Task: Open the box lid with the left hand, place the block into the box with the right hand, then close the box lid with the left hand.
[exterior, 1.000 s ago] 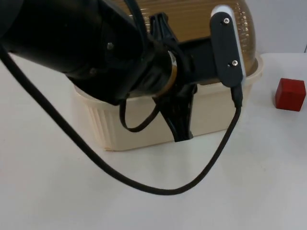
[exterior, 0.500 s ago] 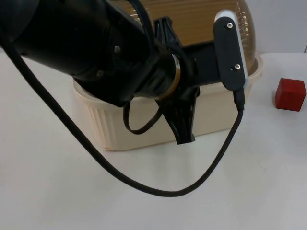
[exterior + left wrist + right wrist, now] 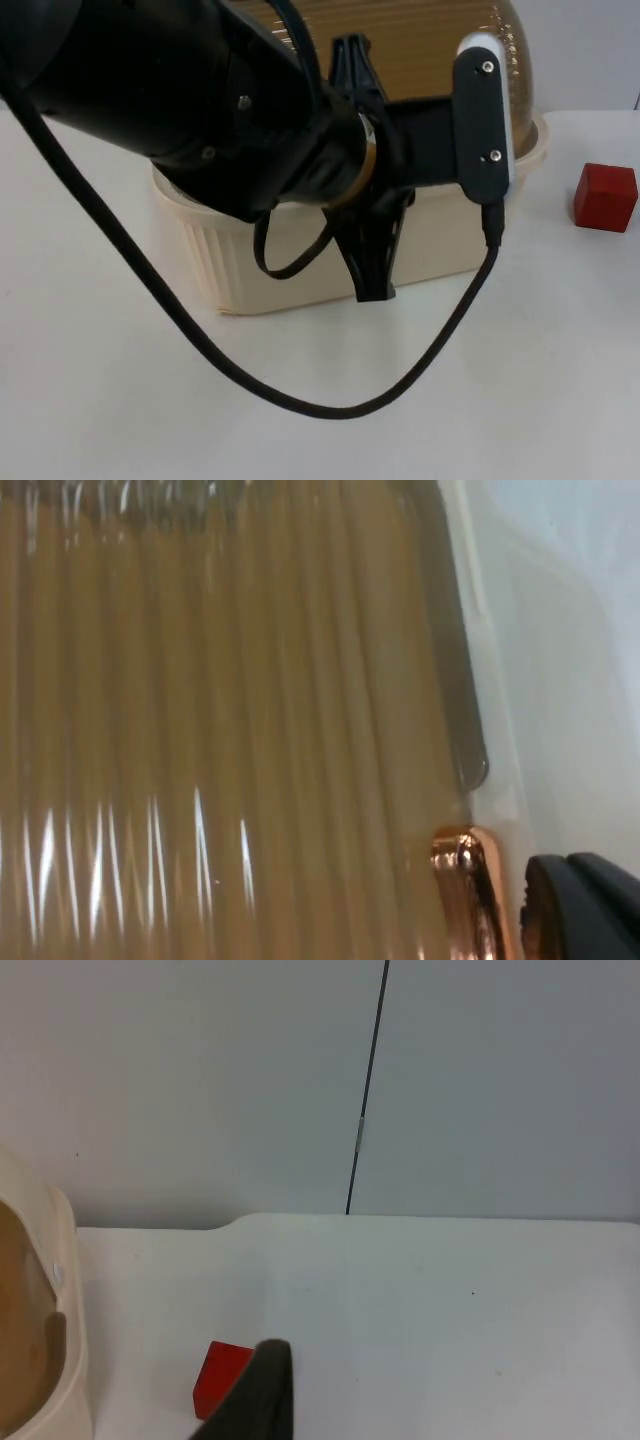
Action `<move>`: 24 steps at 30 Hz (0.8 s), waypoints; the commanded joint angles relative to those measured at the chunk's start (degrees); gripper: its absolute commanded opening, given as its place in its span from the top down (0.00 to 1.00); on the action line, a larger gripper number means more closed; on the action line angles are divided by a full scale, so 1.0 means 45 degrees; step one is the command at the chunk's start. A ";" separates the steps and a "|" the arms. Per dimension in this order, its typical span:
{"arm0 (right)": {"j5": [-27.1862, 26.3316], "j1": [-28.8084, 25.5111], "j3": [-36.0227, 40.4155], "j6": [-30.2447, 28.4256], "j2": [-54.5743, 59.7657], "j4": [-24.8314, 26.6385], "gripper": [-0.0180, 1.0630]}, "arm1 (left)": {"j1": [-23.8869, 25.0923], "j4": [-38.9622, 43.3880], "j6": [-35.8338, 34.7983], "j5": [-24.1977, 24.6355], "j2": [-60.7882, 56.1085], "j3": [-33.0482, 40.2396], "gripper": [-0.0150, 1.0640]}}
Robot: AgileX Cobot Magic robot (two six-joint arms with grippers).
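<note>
A white table (image 3: pixel 120 400) lay nearest the camera. On it sat a cream plastic box (image 3: pixel 290 255) with ribbed walls, taken here as the landmark. The left arm (image 3: pixel 170 100) reached across the front of the box from its left side, covering much of it. The left gripper (image 3: pixel 370 255) hung over the box's front wall, its black fingers (image 3: pixel 372 270) pointing down along that wall; whether they were spread or pressed together could not be told. Above the box rose its amber, ribbed, see-through domed lid (image 3: pixel 400 45), seated on the cream rim. From the left wrist camera, the lid's amber ribs (image 3: pixel 220 720) ran close by, with a copper-coloured metal fitting (image 3: pixel 465 885) at the lid's edge, just beside a black fingertip (image 3: pixel 585 905).

To the right of the box, apart from it, a red block (image 3: pixel 605 197) rested on the table. From the right wrist camera, the block (image 3: pixel 222 1375) lay between the box's cream rim (image 3: pixel 65 1260) and a dark fingertip (image 3: pixel 260 1395) of the waiting right arm's gripper; it was empty, but whether it was open or closed could not be judged. Beyond the box and block stood the grey partition wall (image 3: pixel 480 1080).
</note>
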 commanded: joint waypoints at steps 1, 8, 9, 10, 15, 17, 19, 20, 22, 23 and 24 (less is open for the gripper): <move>-0.0039 -0.0041 -0.0104 0.0024 -0.0060 -0.0076 0.01 | -0.0006 -0.0003 0.0473 -0.0194 -0.0012 -0.0078 0.99; -0.0039 -0.0041 -0.0104 0.0024 -0.0060 -0.0076 0.01 | -0.0006 -0.0003 0.0580 -0.0325 -0.0012 -0.0078 0.99; -0.0039 -0.0041 -0.0104 0.0024 -0.0060 -0.0076 0.01 | -0.0006 -0.0003 0.0580 -0.0357 -0.0012 -0.0078 0.99; -0.0039 -0.0041 -0.0104 0.0024 -0.0060 -0.0076 0.01 | -0.0006 -0.0003 0.0580 -0.0357 -0.0012 -0.0078 0.99; -0.0017 -0.0041 -0.0104 0.0020 -0.0060 -0.0076 0.01 | -0.0006 -0.0003 0.0580 -0.0301 -0.0012 -0.0078 0.99; -0.0017 -0.0041 -0.0104 0.0020 -0.0060 -0.0076 0.01 | -0.0006 -0.0003 0.0580 -0.0356 -0.0012 -0.0078 0.99; -0.0017 -0.0041 -0.0104 0.0020 -0.0060 -0.0076 0.01 | -0.0006 -0.0003 0.0580 -0.0361 0.0075 -0.0078 0.99; -0.0017 -0.0041 -0.0104 0.0020 -0.0060 -0.0076 0.01 | -0.0006 -0.0003 0.0580 -0.0361 0.0075 -0.0078 0.99; -0.0017 -0.0041 -0.0104 0.0020 -0.0060 -0.0076 0.01 | -0.0006 -0.0003 0.0580 -0.0361 0.0256 -0.0078 0.99; -0.0017 -0.0041 -0.0104 0.0020 -0.0060 -0.0076 0.01 | -0.0006 -0.0003 0.0580 -0.0300 0.0373 -0.0078 0.99; -0.0017 -0.0041 -0.0104 0.0020 -0.0060 -0.0076 0.01 | -0.0006 -0.0003 0.0580 -0.0203 0.0397 -0.0078 0.99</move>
